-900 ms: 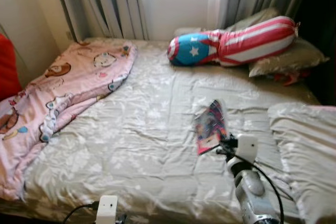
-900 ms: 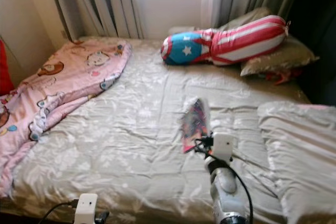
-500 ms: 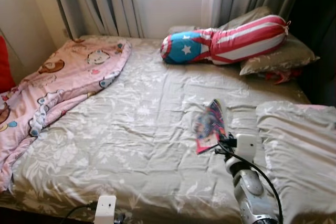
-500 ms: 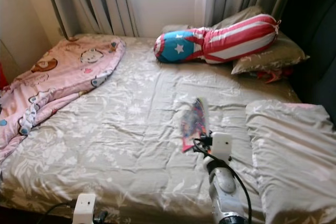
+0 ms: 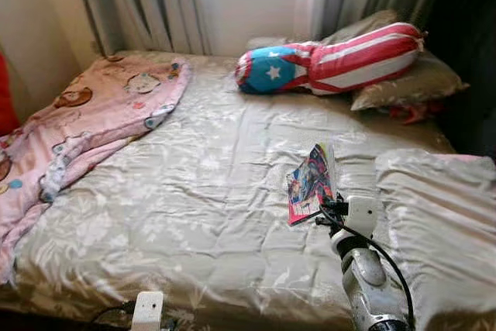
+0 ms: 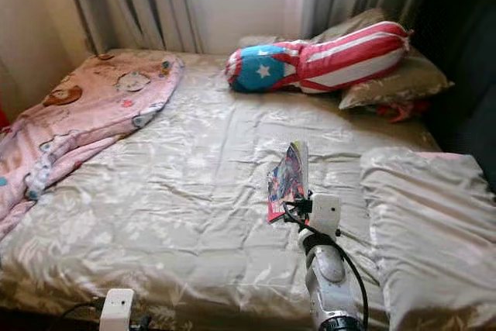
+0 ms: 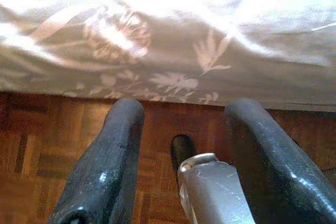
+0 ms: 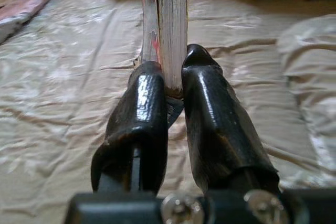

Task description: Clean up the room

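Book (image 8: 168, 30), a thin colourful one, sits clamped by its lower edge in the right hand (image 8: 173, 85), raised off the bed (image 5: 194, 191) for carrying away, while the left hand (image 7: 184, 166) hangs idle, fingers apart.

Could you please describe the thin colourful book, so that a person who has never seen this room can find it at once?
Look at the wide bed with the grey leaf-patterned cover, then at its right side, beside the folded grey quilt. There the right gripper is shut on the book and holds it above the cover. It is the one thin, flat thing there, brightly printed, unlike the soft pink blanket and the striped star cushion.
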